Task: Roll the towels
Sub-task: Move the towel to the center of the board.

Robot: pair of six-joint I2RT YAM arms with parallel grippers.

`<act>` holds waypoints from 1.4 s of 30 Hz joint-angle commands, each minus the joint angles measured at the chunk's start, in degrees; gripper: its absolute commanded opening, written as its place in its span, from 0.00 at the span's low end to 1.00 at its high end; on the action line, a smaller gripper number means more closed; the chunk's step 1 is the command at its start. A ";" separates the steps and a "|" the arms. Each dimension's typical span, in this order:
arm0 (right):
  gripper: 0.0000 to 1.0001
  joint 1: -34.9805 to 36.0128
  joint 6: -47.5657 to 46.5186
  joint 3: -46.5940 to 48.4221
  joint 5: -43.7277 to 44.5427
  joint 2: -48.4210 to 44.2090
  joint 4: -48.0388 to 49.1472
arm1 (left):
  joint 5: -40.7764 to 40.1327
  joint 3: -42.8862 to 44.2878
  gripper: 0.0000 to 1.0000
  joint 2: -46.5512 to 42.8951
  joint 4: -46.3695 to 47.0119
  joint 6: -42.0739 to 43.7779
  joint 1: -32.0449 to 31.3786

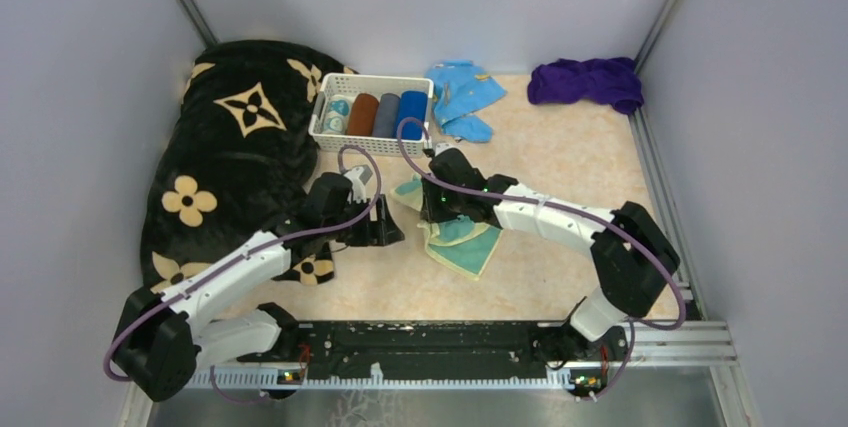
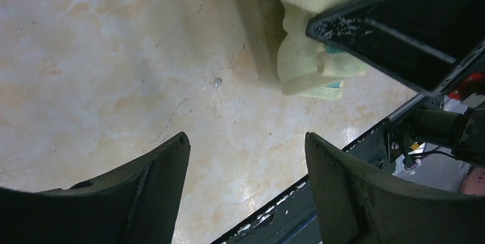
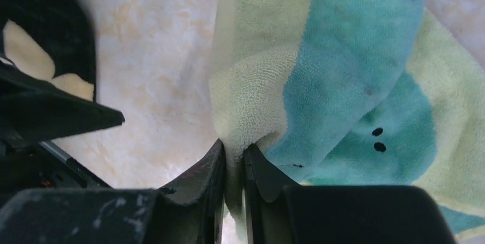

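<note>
A pale yellow towel with teal markings (image 1: 462, 240) lies crumpled on the table between the two arms. My right gripper (image 3: 234, 155) is shut on a pinched fold at its edge (image 3: 251, 101), cloth squeezed between the jaws. My left gripper (image 2: 246, 141) hangs open just left of it with only bare table between the fingers; the towel's corner (image 2: 309, 61) shows ahead of it. A dark purple towel (image 1: 587, 82) lies bunched at the back right. A rolled royal blue towel (image 1: 411, 113) stands in the white basket (image 1: 372, 144).
The black blanket with tan flowers (image 1: 235, 147) covers the left side, close behind my left arm. A light blue cloth with orange marks (image 1: 463, 95) lies right of the basket, which also holds brown and grey rolls. Grey walls close in on both sides.
</note>
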 commanded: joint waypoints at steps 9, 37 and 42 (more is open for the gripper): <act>0.32 -0.27 -2.82 2.00 -4.28 2.57 5.65 | 2.17 -8.88 0.80 0.21 11.20 -9.56 -1.34; 0.46 -0.27 1.16 -7.66 -10.25 -2.34 17.86 | 3.79 -12.15 0.75 10.42 30.64 -17.16 -3.73; 0.49 -0.22 -0.73 -7.95 -6.70 -6.65 15.81 | 2.00 -13.09 0.65 10.35 30.60 -17.63 -3.72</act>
